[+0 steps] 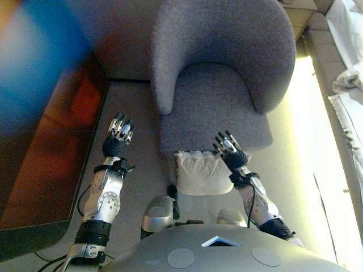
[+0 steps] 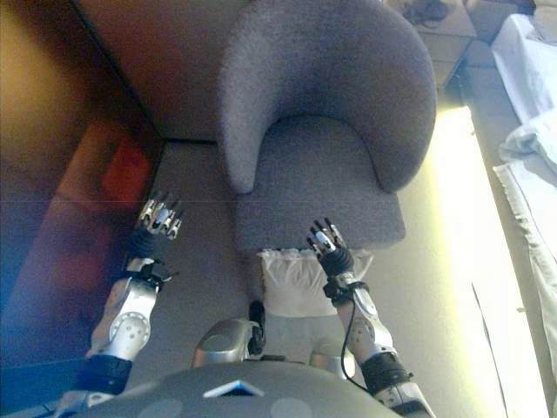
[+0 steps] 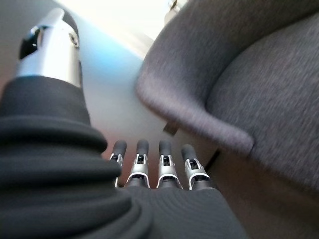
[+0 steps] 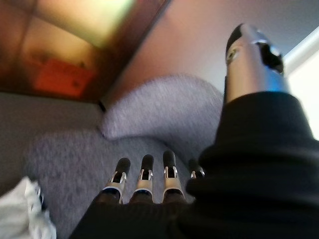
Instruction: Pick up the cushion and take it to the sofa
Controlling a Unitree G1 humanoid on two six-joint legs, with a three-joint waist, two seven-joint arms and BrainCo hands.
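A: Where is the white, soft, frilled-edge cushion (image 1: 201, 173)?

B: On the grey floor (image 1: 139, 153), lying against the front edge of the grey, round-backed fabric armchair (image 1: 218, 73), just below its seat. Neither hand holds it.

A: And the right hand (image 1: 228, 148)?

B: It hangs over the cushion's upper right corner, at the front edge of the chair seat. Its fingers (image 4: 143, 175) are straight and spread, released, with nothing between them. In its wrist view the seat lies past the fingertips and a bit of white cloth shows at one corner. I cannot tell whether the hand touches the cushion.

A: The left hand (image 1: 120, 131)?

B: Out over the bare floor, well apart from the cushion, to the left of the armchair's front left corner. Its fingers (image 3: 165, 162) are straight too, released and empty; its wrist view shows the chair's arm and seat beyond them.

A: Anything else around?

B: A dark glossy reddish-brown panel (image 1: 45, 147) runs along the floor's left edge, and pale cloth (image 1: 349, 85) lies along the right edge
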